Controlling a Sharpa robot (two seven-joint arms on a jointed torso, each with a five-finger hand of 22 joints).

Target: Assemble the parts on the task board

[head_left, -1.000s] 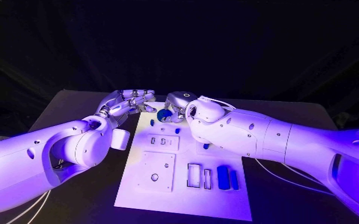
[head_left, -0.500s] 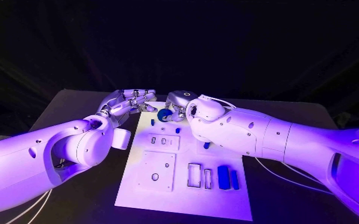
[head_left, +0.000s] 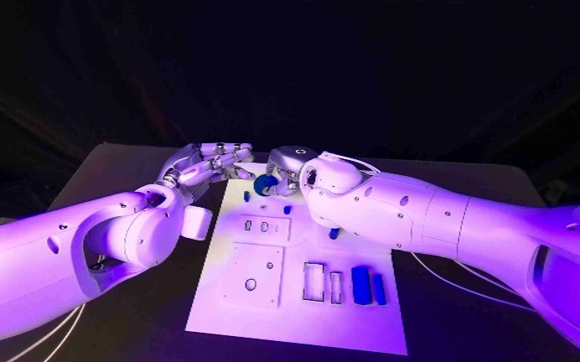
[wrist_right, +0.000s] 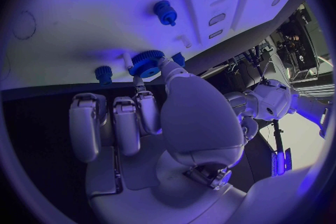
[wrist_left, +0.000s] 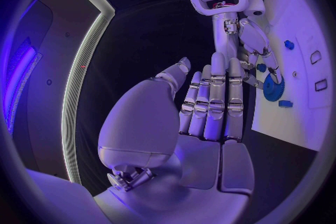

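The right hand point(head_left: 294, 174) pinches a blue gear point(wrist_right: 147, 63) between thumb and a fingertip, holding it at the far end of the task board point(head_left: 296, 320); its other fingers lie loosely curled beside it. The left hand point(head_left: 208, 165) hangs just across from it, fingers straight and close together, holding nothing. Near the gear, small blue pegs point(wrist_right: 165, 12) stand on the board. Toward the board's near end, two blue bars point(head_left: 367, 285) lie side by side.
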